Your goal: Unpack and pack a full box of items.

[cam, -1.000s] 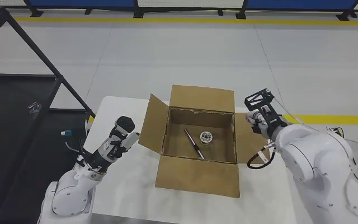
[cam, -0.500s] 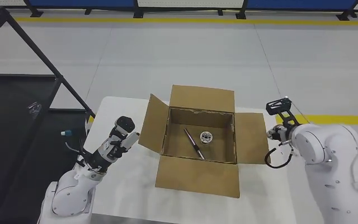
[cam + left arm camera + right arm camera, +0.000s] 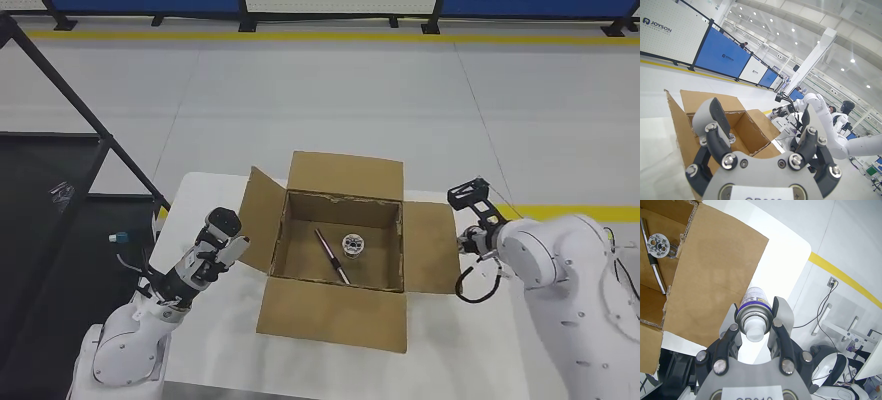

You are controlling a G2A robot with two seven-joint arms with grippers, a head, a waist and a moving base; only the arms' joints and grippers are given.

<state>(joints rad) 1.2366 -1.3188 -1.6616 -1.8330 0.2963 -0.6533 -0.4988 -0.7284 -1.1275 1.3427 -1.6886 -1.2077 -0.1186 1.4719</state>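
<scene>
Box (image 3: 335, 315) has slid left; we hold spray can (image 3: 755, 297) clamped in right pincer (image 3: 755, 305), left pincer (image 3: 761, 108) apart: unpacking continues

Arm shells, top view: the left arm (image 3: 150, 310) and the right arm (image 3: 560, 265) are both glossy white with rounded joint housings.

Left gripper (image 3: 761, 108): I log a grey metal mounting plate (image 3: 761, 170) and black curved linkages, with silver round-head screws at every pivot. Its fingers (image 3: 718, 113) are white shells faced with black pads. A white label with black print sits at the plate's edge.

Right gripper (image 3: 755, 306): same build, with a grey plate, black links, silver screws and a white label.

Right wrist, top view: I see a black open-frame bracket (image 3: 468, 190) and a looped black cable (image 3: 468, 285).

The left arm carries a thin dark cable.
</scene>
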